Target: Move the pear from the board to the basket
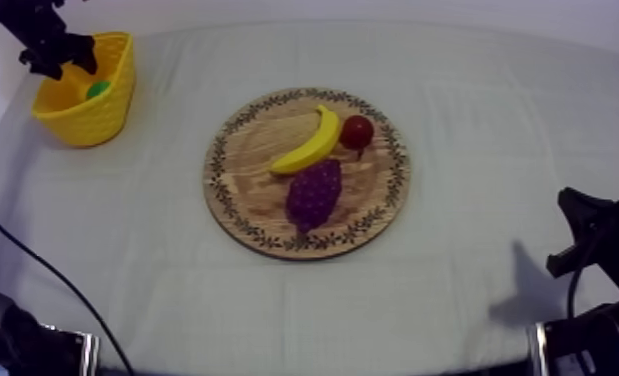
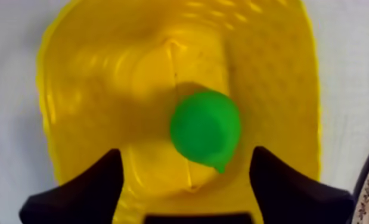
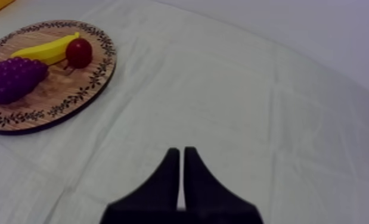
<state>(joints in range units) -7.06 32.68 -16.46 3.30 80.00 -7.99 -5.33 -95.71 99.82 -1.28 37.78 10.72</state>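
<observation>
Hovering over basket: left end effector, fingers apart with nothing between them, at the far left corner of the worktop.
Pear: green, lying loose on the floor of the yellow basket, directly below the parted fingers, touching neither.
Right end effector: fingers together as a narrow wedge, low by the worktop's right edge, well apart from the board.
Wooden board: mid-worktop, carrying banana, small red fruit and bunch of grapes.
Task state: judged as good as done; only a retreat to make.
Risk: a finger catching the basket rim on the way up, tipping the basket and rolling the pear out; a sideways exit across the wall the likely cause.
</observation>
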